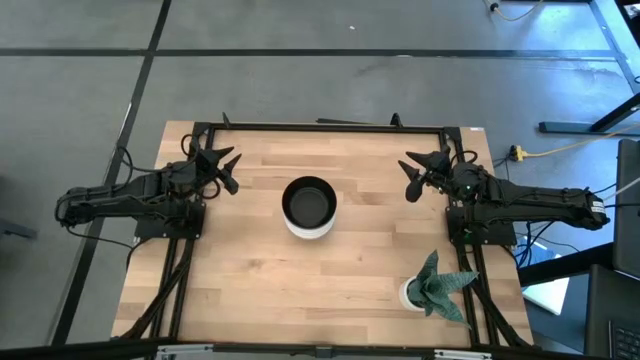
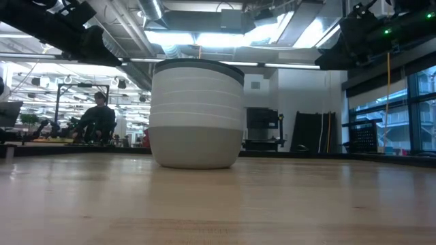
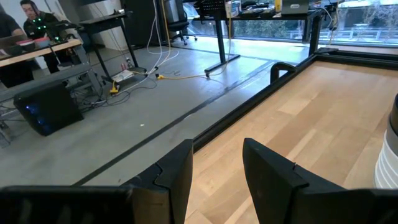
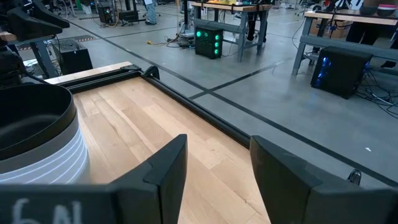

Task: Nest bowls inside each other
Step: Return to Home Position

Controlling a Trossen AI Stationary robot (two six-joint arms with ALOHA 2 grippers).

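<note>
The bowls (image 1: 308,207) stand nested in one stack at the middle of the table, resting on the bottom bowl's base. A black bowl is on top, white rims show below it, and a grey one (image 2: 194,146) is at the bottom. The stack also shows in the right wrist view (image 4: 37,140) and at the edge of the left wrist view (image 3: 388,155). My left gripper (image 1: 226,170) hovers open left of the stack, above the table. My right gripper (image 1: 413,175) hovers open right of it. Nothing is between either pair of fingers.
A small white pot with a spiky green plant (image 1: 432,288) stands near the table's front right. A black frame rail (image 1: 320,127) runs along the far edge. Bare wood lies around the stack. A person (image 2: 95,119) sits in the room far beyond the table.
</note>
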